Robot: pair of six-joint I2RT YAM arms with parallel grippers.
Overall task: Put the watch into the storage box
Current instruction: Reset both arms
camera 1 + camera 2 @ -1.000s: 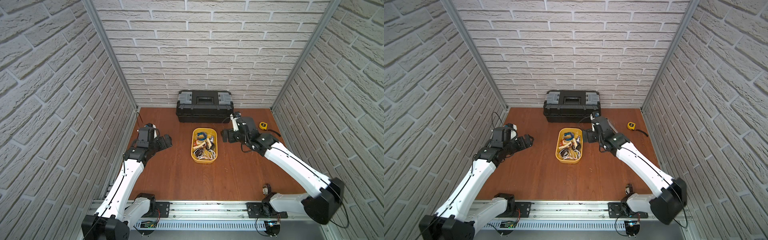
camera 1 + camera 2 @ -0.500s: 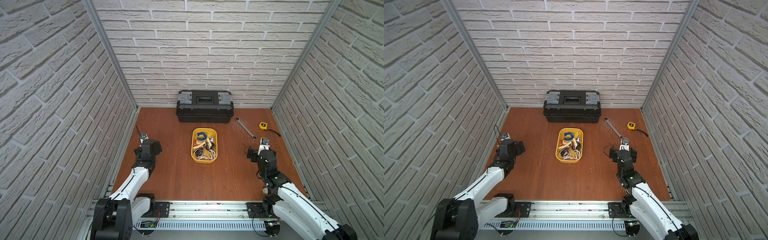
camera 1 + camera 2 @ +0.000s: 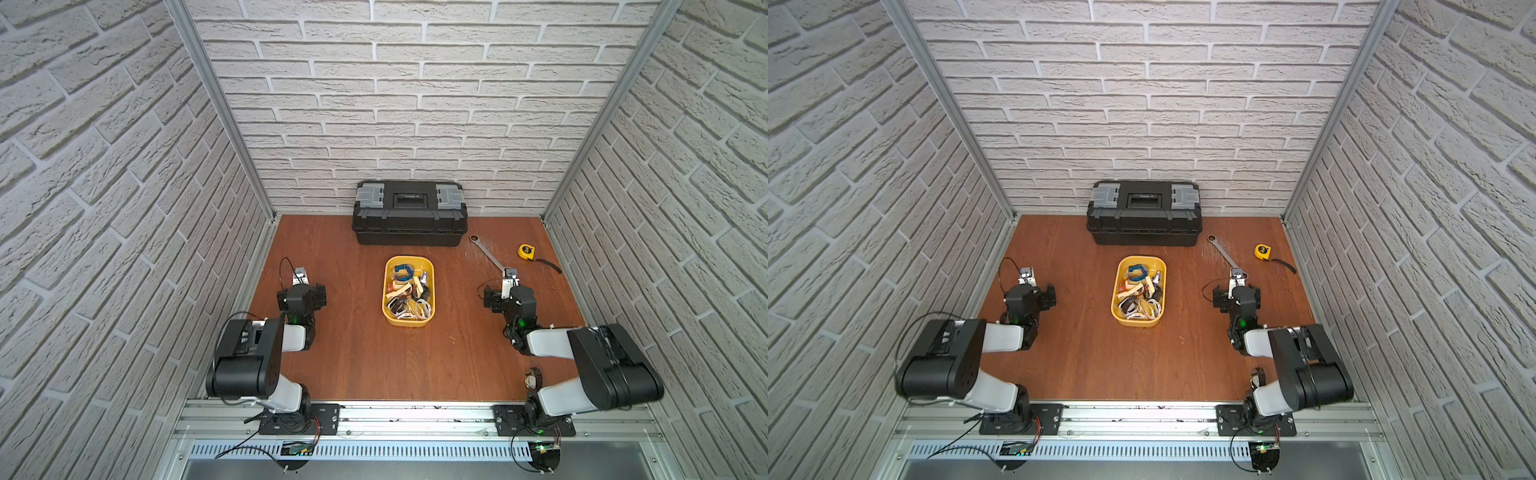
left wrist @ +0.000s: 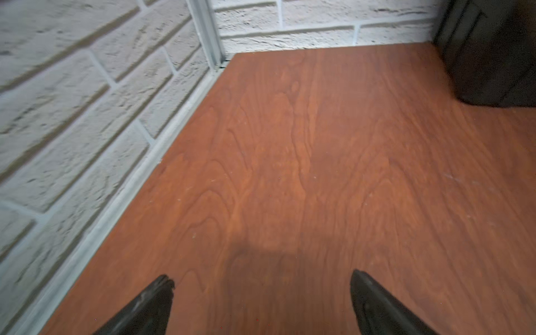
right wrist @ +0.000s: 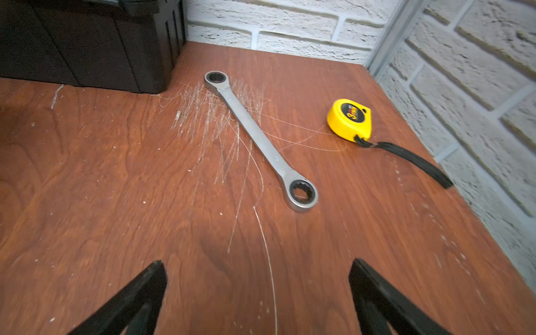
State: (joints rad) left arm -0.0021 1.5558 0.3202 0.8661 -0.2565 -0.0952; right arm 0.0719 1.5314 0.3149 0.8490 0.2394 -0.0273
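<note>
One brown wooden table [image 3: 361, 365] carries everything I can see. Biggest on it is the black toolbox [image 3: 409, 212], shut and set against the back wall. My two arms are folded low on either side. The left gripper [image 4: 261, 285] hangs over bare wood with its jaws spread wide and nothing between them. The right gripper [image 5: 258, 268] is spread just as wide and is also empty.

Both top views show the yellow storage box [image 3: 408, 322] mid-table between the arms and well apart from each; neither wrist view shows it. Its long axis runs from the near rail toward the toolbox, with one short end facing that box. A jumble of watches and bands [image 3: 409, 291] fills it.

The right wrist view gives me the detail the top views lack. The wrench [image 5: 259, 139] lies diagonally across scratched wood, one ring end near the toolbox corner and the other end toward my gripper. The yellow tape measure [image 5: 349, 117] sits just beside it, its black strap trailing toward the side wall. The left wrist view shows only wood, wall and a corner of the toolbox.

Smallest is the loose watch [image 3: 533, 378], seen only in the top views. It lies on the table by the right arm's base, near the front rail and far from the storage box. It has a pale round face, but I cannot tell which way its strap runs.
</note>
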